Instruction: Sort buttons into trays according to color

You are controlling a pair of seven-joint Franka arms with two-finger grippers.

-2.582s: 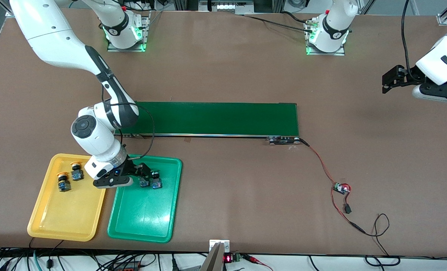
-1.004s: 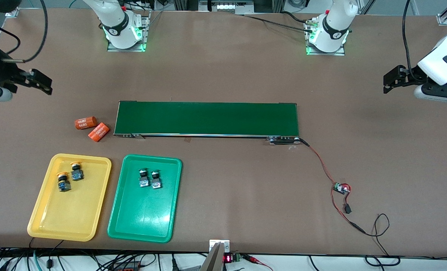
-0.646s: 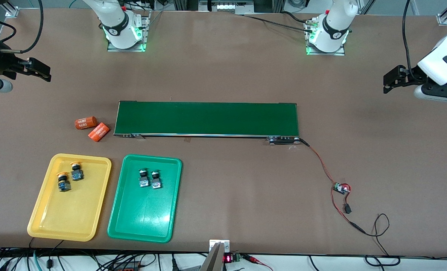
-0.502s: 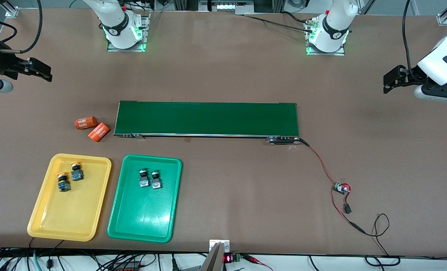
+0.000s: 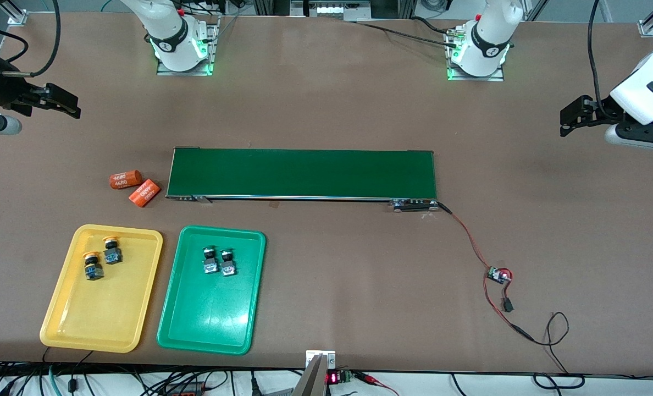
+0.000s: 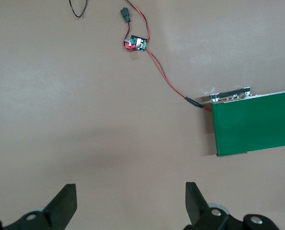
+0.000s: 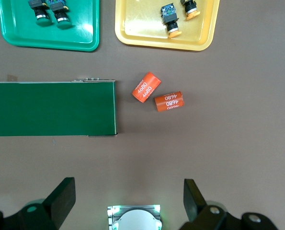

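Two yellow-capped buttons (image 5: 92, 266) (image 5: 112, 250) lie in the yellow tray (image 5: 98, 308). Two green-capped buttons (image 5: 210, 260) (image 5: 227, 263) lie in the green tray (image 5: 208, 313) beside it. The right wrist view shows the same yellow tray (image 7: 142, 28) with a yellow button (image 7: 171, 19) and the green tray (image 7: 17, 36) with a green button (image 7: 39, 9). My right gripper (image 5: 71, 105) (image 7: 129, 196) hangs open and empty over bare table at the right arm's end. My left gripper (image 5: 564, 118) (image 6: 130, 201) waits open and empty over bare table at the left arm's end.
A long dark-green conveyor belt (image 5: 303, 173) crosses the middle of the table. Two orange cylinders (image 5: 126, 179) (image 5: 144, 192) lie off its end, toward the right arm. Red wires run from the belt to a small circuit board (image 5: 498, 274).
The right arm has pulled away from over the green tray to the table's end, uncovering the orange cylinders; over the last second its gripper barely shifted. The left arm has not moved.
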